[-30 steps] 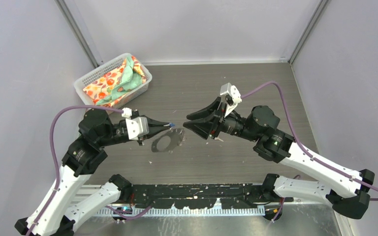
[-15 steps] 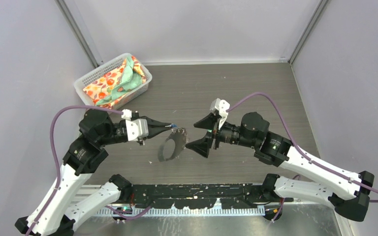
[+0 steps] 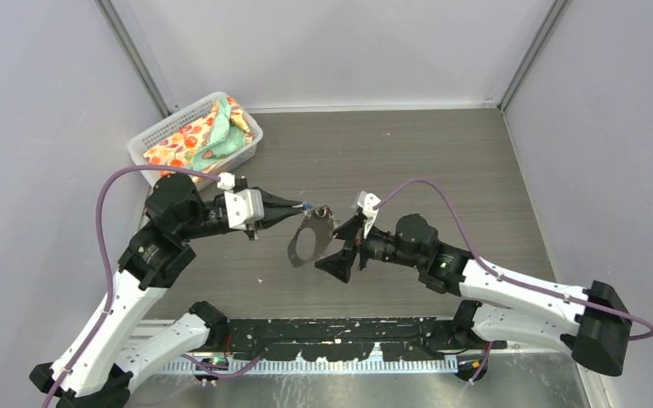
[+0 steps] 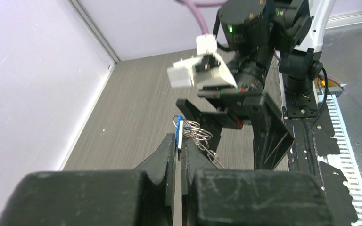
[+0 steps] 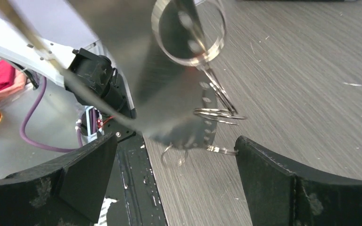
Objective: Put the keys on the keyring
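Observation:
My left gripper (image 3: 300, 208) is shut on a small key with a blue tag head (image 4: 179, 128), held edge-up above the table. From the key hang several small silver rings (image 4: 196, 132) and the grey keyring (image 3: 308, 241), a floppy loop dangling off the table. My right gripper (image 3: 342, 247) stands wide open just right of the loop. In the right wrist view the keyring (image 5: 188, 125) and a round ring (image 5: 188, 33) hang blurred above and between the fingers (image 5: 80, 176), touching neither. No other key shows.
A white mesh basket (image 3: 155, 136) holding patterned cloth stands at the back left by the wall. The arms' black base rail (image 3: 349, 327) runs along the near edge. Grey walls close in both sides.
My right gripper opened wide and moved down to the hanging keyring. The left gripper barely moved, keeping the keyring off the table.

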Robot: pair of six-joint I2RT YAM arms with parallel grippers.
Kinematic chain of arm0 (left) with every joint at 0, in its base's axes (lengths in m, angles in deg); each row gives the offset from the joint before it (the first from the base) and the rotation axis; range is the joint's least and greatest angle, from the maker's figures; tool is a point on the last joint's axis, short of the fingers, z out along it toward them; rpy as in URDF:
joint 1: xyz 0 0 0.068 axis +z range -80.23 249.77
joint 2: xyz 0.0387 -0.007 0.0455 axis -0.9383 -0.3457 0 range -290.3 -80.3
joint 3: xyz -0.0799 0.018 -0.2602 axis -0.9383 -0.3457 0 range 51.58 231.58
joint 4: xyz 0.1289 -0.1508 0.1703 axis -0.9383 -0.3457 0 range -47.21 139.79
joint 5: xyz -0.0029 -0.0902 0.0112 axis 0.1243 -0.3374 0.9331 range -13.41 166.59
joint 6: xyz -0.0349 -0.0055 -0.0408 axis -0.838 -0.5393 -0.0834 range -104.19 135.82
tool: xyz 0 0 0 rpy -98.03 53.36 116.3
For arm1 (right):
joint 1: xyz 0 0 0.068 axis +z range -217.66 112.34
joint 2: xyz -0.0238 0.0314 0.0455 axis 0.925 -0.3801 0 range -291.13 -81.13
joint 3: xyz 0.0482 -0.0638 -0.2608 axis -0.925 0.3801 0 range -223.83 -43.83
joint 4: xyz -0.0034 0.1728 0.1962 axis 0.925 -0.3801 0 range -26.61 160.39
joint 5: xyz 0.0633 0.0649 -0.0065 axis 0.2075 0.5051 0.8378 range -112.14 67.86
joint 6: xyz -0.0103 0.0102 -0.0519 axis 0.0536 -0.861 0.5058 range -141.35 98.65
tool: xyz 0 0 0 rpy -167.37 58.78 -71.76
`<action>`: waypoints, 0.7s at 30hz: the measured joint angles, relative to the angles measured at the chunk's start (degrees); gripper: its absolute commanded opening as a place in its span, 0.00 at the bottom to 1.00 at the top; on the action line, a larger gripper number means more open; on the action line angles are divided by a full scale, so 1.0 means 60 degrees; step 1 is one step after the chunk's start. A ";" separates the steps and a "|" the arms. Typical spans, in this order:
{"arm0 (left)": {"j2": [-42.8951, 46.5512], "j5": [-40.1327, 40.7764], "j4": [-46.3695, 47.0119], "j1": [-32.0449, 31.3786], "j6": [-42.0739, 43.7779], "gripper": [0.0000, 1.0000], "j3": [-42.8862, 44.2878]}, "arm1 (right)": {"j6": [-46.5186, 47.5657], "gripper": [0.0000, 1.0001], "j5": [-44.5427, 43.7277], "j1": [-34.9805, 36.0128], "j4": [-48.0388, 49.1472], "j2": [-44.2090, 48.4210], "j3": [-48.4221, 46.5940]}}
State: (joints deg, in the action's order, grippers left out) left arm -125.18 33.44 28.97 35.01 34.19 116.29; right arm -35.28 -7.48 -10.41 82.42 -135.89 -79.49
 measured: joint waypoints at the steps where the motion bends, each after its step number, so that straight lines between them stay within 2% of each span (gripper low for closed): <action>1: 0.0000 -0.0004 0.0036 0.0000 -0.0004 0.01 0.0000 | -0.0149 1.00 -0.0007 0.0000 0.0637 -0.0240 0.0277; 9: -0.0022 0.0004 0.0193 0.0000 -0.0058 0.01 0.0219 | -0.1279 0.93 -0.0353 -0.0022 0.4299 -0.2007 0.1118; 14: -0.0022 0.0007 0.0219 0.0000 -0.0073 0.01 0.0248 | -0.2444 0.95 -0.0076 -0.0226 0.6878 -0.3166 0.1111; 17: -0.0022 0.0004 0.0219 0.0000 -0.0149 0.00 0.0266 | -0.2998 0.96 0.0051 -0.0517 0.7777 -0.3442 0.1118; 21: -0.0018 -0.0004 0.0226 0.0000 -0.0266 0.01 0.0321 | -0.3421 0.87 0.0240 -0.1089 0.8561 -0.3308 0.1122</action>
State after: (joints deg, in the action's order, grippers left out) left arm -125.29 33.42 30.33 35.01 32.59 118.21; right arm -55.81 -6.04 -16.94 133.78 -155.74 -72.76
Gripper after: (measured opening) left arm 0.030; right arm 0.936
